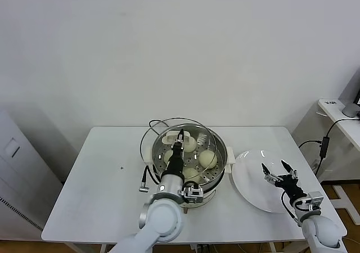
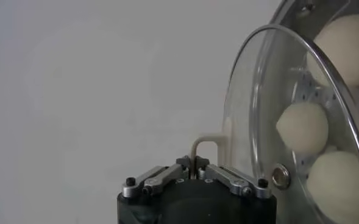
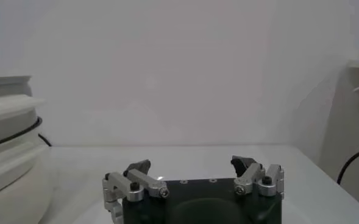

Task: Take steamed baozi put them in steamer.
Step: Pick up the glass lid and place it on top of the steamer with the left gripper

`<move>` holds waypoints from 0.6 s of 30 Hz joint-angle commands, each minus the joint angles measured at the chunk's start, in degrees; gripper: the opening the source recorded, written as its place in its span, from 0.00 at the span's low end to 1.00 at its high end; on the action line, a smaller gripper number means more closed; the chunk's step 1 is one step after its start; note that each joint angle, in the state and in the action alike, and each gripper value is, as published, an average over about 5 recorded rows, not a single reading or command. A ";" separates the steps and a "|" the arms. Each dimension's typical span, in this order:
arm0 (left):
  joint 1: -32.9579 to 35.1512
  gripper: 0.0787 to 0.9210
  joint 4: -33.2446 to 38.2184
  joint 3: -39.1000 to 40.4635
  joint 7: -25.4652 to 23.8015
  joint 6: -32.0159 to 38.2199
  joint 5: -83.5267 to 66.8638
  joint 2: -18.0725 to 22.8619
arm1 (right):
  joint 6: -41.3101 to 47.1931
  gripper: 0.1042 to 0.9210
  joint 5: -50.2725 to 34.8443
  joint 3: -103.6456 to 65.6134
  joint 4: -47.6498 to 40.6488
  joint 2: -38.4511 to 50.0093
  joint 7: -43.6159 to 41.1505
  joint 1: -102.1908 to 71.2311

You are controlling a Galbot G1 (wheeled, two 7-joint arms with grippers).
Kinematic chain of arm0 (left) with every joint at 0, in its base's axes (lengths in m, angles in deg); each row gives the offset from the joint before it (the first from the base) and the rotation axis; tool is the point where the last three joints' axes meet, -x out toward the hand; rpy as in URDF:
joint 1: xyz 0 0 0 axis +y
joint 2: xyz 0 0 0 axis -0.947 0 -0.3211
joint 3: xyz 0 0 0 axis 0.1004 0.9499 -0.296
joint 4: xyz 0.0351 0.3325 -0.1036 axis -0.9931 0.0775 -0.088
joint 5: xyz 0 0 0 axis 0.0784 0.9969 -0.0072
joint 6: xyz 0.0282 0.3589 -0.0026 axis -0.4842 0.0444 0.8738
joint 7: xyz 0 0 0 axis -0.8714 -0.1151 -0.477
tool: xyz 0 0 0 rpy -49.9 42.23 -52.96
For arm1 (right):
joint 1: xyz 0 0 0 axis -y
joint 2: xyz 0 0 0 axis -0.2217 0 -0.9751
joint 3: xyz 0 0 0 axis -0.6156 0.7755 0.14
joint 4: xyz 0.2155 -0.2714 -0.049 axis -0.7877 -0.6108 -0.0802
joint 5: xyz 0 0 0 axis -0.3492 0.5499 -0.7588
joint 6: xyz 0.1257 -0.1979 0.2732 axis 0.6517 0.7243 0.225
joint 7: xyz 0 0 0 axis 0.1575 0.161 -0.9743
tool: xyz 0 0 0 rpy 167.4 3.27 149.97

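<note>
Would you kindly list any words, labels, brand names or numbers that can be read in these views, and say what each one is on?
None: no readable text shows on the steamer, the glass lid, the white plate, the table or either gripper.

The mouth of the round stainless-steel steamer (image 1: 188, 154) is partly blocked from above by the round glass lid (image 1: 169, 138), which is held tilted over its left side by the closed left gripper (image 1: 181, 134). The perforated tray is largely taken up by cream-white dough buns (image 1: 207, 159). The flat white round plate (image 1: 253, 174) lies bare on the white table (image 1: 107, 180), with the open right gripper (image 1: 277, 171) above it.
</note>
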State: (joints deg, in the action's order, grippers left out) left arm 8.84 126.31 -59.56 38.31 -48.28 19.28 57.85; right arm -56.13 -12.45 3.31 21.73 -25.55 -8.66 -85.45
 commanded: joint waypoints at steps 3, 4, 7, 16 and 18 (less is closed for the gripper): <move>-0.12 0.04 -4.09 1.20 0.80 -0.02 2.09 3.99 | -0.04 0.88 0.04 0.00 -0.11 -0.09 -0.04 -0.01; -0.05 0.04 -4.33 1.22 0.86 0.00 2.38 4.43 | -0.05 0.88 0.04 -0.01 -0.14 -0.10 -0.05 -0.02; 0.06 0.04 -5.06 1.29 0.98 0.01 3.02 5.59 | -0.09 0.88 0.06 -0.03 -0.25 -0.16 -0.12 -0.06; 0.12 0.04 -7.00 1.05 1.16 -0.10 3.81 7.78 | -0.32 0.88 0.12 -0.10 -0.97 -0.33 -0.45 -0.06; 0.25 0.04 -7.30 0.99 1.21 -0.10 4.01 8.23 | -0.34 0.88 0.12 -0.10 -1.02 -0.36 -0.52 -0.06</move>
State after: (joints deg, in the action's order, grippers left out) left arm 8.95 120.85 -58.65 39.40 -48.35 22.47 63.62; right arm -56.43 -12.34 3.26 20.92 -25.87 -9.09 -85.52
